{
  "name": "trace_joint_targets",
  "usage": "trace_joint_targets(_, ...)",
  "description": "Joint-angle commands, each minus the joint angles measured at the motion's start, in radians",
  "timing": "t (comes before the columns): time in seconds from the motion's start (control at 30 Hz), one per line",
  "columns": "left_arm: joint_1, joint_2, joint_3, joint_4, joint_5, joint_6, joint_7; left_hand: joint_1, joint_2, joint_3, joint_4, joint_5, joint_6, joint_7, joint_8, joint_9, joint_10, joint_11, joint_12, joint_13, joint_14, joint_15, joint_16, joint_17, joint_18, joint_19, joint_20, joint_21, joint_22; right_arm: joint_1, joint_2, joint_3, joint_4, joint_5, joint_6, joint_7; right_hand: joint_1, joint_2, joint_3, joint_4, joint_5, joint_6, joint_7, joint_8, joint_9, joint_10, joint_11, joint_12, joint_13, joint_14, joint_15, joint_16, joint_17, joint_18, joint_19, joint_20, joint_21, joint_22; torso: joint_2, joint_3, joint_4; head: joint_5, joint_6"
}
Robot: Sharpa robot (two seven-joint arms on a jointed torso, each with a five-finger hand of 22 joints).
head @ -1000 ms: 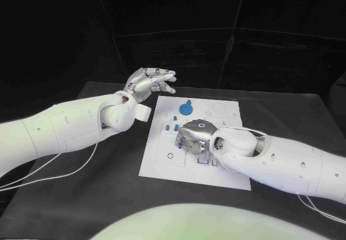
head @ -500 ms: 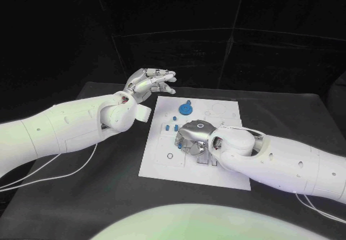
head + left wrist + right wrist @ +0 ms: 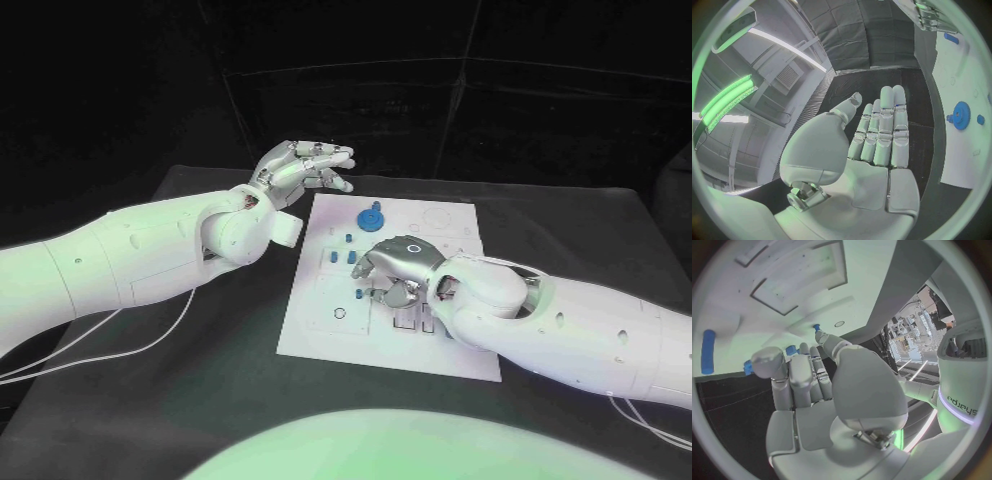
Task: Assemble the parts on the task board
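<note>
Right hand (image 3: 392, 270) is down over the middle of the task board (image 3: 325, 335), palm to the plate, fingers curled in toward a small blue part (image 3: 816, 328) at their tips. Whether that part is actually pinched, I cannot tell. My read: this is the pick-or-seat step on one small piece. A blue gear (image 3: 371, 215) stands at the board's far end, and small blue pegs (image 3: 333, 255) sit between it and the working hand. Left hand (image 3: 299, 168) hovers off the board's far left corner, above the table, fingers straight and pressed side by side, holding nothing. Next move is to leave this part standing in the board and go on to another blue one.
</note>
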Motion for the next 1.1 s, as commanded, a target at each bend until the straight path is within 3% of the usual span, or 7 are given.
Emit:
trace_joint_targets(0.03,0.001,0.0,-0.001,0.0,0.003,0.027,-0.01,0.008,0.001,-0.006,-0.002,0.0,-0.008,0.001,-0.003,0.0,-0.006,-0.001,-0.001,-0.001,-0.002,0.004,-0.005,-0.001,0.003,0.001,0.004,-0.003,-0.001,0.002,-0.042,0.001,0.042,0.033,-0.136,0.02,-0.006,0.009,-0.005,0.001,0.004,0.005,-0.001,0.002,0.002,0.014,-0.001,0.011,0.0,0.008,0.003,-0.006,-0.002,0.021,0.003,0.002,0.002,-0.001,-0.001,0.0003,0.0008,-0.004,0.005)
trace_joint_targets(0.17,0.001,-0.004,-0.002,0.002,0.002,0.034,-0.014,0.029,0.013,0.004,-0.014,0.005,-0.01,0.001,0.001,0.001,-0.012,-0.001,0.004,0.0,-0.004,0.002,-0.006,-0.001,0.004,0.002,0.002,-0.003,-0.003,0.018,-0.129,0.002,0.097,0.073,-0.156,0.003,-0.019,0.003,-0.011,0.007,-0.004,0.015,-0.012,0.004,0.003,0.03,-0.009,0.024,-0.001,0.008,-0.002,-0.008,-0.006,0.021,0.005,-0.001,0.002,-0.002,-0.001,-0.0036,0.0019,-0.016,0.014)
trace_joint_targets(0.27,0.001,-0.006,-0.002,0.002,0.002,0.037,-0.01,0.028,0.013,0.004,-0.014,0.005,-0.01,0.001,0.001,0.001,-0.012,-0.001,0.005,0.0,-0.004,0.002,-0.006,-0.001,0.004,0.002,0.002,-0.004,-0.004,0.047,-0.182,0.005,0.109,0.097,-0.131,-0.001,-0.057,-0.022,-0.049,0.026,0.004,0.002,-0.018,-0.002,0.0,0.009,-0.013,0.02,-0.003,0.007,-0.004,-0.012,-0.014,0.021,0.005,-0.004,-0.002,-0.007,-0.001,-0.0018,-0.0018,-0.022,0.022)
trace_joint_targets(0.33,0.001,-0.006,-0.002,0.003,0.002,0.037,-0.009,0.019,0.009,-0.002,-0.01,0.004,-0.01,0.002,0.004,0.002,-0.013,0.0,0.009,0.0,-0.004,0.004,-0.006,0.0,0.003,0.002,0.004,-0.005,-0.006,0.064,-0.207,0.005,0.111,0.106,-0.12,0.006,-0.109,-0.05,-0.133,0.064,0.107,-0.03,-0.024,-0.001,-0.001,-0.023,-0.018,0.018,-0.001,0.007,-0.008,-0.017,-0.022,0.022,0.003,-0.008,-0.013,-0.021,0.0,-0.0018,-0.0023,-0.026,0.025)
trace_joint_targets(0.4,0.001,-0.006,-0.003,0.003,0.002,0.038,-0.009,0.019,0.013,-0.002,-0.01,0.003,-0.003,-0.002,0.01,0.003,-0.008,-0.003,0.014,0.001,-0.005,0.003,-0.007,0.0,0.003,0.002,0.004,-0.006,-0.007,0.079,-0.229,0.006,0.11,0.114,-0.107,0.013,-0.121,-0.054,-0.176,0.079,0.122,-0.046,-0.026,-0.003,-0.001,-0.05,-0.014,0.014,-0.002,0.01,-0.004,-0.015,-0.022,0.024,0.001,-0.005,-0.023,-0.035,0.0,-0.0016,-0.0017,-0.032,0.031)
trace_joint_targets(0.6,0.001,-0.004,-0.004,0.001,0.002,0.04,-0.007,0.021,0.016,-0.001,-0.011,0.003,0.004,-0.006,0.016,0.004,-0.003,-0.005,0.019,0.001,-0.005,0.001,-0.007,0.001,0.004,0.002,0.003,-0.007,-0.008,0.105,-0.269,0.008,0.085,0.114,-0.044,0.021,-0.05,-0.013,-0.314,0.086,0.123,-0.046,-0.035,0.003,0.003,-0.084,-0.012,0.055,0.002,0.014,0.0,-0.01,-0.025,0.026,0.006,-0.001,-0.039,-0.054,0.0,-0.0004,0.0008,-0.037,0.031)
trace_joint_targets(1.1,0.001,-0.003,-0.005,0.001,0.002,0.041,-0.004,0.02,0.016,-0.002,-0.011,0.002,0.004,-0.006,0.017,0.004,-0.003,-0.006,0.02,0.001,-0.005,0.001,-0.007,0.001,0.004,0.002,0.003,-0.007,-0.009,0.113,-0.234,0.008,0.024,0.076,0.135,0.003,0.023,0.035,-0.369,0.066,0.107,-0.021,-0.041,0.006,0.004,-0.063,-0.018,0.111,0.001,0.014,-0.004,-0.01,-0.035,0.027,0.01,-0.004,-0.046,-0.062,0.0,-0.0025,0.0015,-0.038,0.034)
